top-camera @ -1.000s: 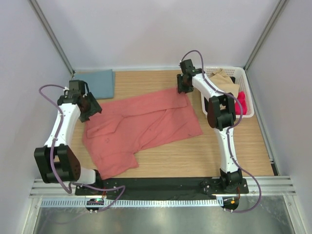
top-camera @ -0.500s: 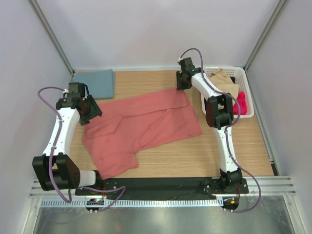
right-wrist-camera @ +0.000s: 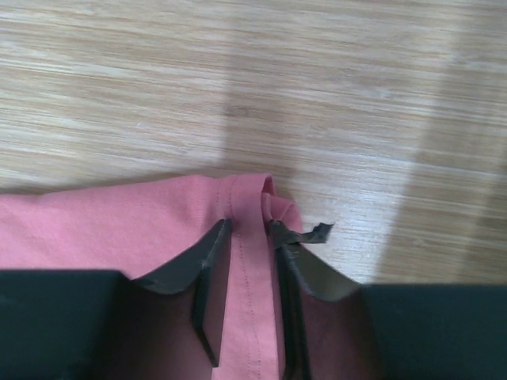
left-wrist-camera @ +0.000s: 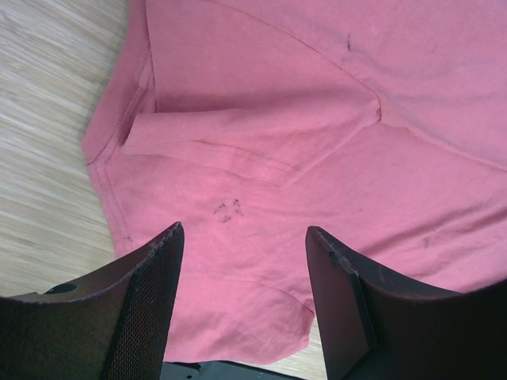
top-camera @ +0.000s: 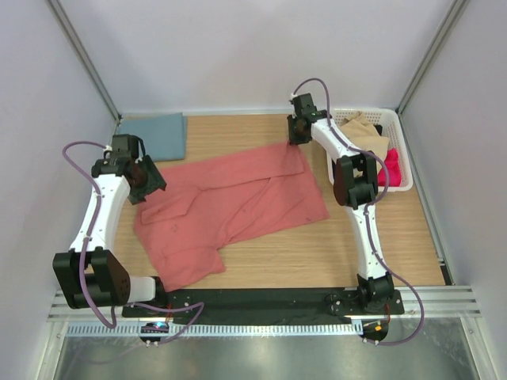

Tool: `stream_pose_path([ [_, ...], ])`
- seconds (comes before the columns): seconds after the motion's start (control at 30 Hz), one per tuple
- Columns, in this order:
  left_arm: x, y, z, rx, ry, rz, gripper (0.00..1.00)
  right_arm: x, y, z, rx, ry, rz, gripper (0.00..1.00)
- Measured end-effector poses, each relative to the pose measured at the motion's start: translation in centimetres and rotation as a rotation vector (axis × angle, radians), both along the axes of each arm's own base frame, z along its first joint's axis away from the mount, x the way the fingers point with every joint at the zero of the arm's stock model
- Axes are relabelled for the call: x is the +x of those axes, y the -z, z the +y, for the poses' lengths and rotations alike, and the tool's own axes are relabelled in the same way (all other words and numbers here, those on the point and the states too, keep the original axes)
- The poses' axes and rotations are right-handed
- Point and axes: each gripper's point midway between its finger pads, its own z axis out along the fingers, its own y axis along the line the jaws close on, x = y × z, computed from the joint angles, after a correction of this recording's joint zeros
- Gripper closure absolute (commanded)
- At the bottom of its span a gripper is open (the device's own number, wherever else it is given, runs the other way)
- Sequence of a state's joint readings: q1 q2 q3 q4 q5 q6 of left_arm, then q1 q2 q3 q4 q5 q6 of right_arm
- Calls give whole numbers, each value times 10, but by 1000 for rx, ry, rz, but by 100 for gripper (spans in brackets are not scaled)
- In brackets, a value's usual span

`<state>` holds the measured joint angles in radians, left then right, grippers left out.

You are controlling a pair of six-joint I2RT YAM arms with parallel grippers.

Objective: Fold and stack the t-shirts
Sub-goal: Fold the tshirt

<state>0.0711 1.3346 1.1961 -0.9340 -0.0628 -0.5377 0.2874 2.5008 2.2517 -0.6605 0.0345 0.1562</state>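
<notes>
The salmon-red t-shirt (top-camera: pixel 238 206) is lying spread across the middle of the bench (top-camera: pixel 334 248), one end reaching toward the near left corner. The left tool (left-wrist-camera: pixel 243 237) is hovering over its left side, jaws wide apart. The right tool (right-wrist-camera: pixel 245 233) is closing on the shirt's far right corner. The teal-blue t-shirt (top-camera: pixel 154 134) is sitting folded in the far left corner, and a white basket (top-camera: pixel 402 149) of clothes in the far right.

- I find no readable text, label or number in any view.
- Dark specks (left-wrist-camera: pixel 227 210) on the salmon-red t-shirt (left-wrist-camera: pixel 341 134), centre of my left wrist view: illegible.
</notes>
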Motion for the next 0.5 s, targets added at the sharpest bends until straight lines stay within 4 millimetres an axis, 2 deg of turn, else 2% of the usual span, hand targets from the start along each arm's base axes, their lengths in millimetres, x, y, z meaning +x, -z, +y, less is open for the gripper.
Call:
stream_pose_path([
  [0.1, 0, 0, 0, 0, 0, 0, 36, 1, 4, -2, -2, 1, 6, 88],
  [0.13, 0, 0, 0, 0, 0, 0, 36, 1, 6, -3, 0, 3, 9, 97],
  [0.17, 0, 0, 0, 0, 0, 0, 36, 2, 7, -4, 0, 4, 10, 99],
  [0.5, 0, 1, 0, -3, -7, 1, 37, 8, 5, -12, 0, 103, -9, 99],
])
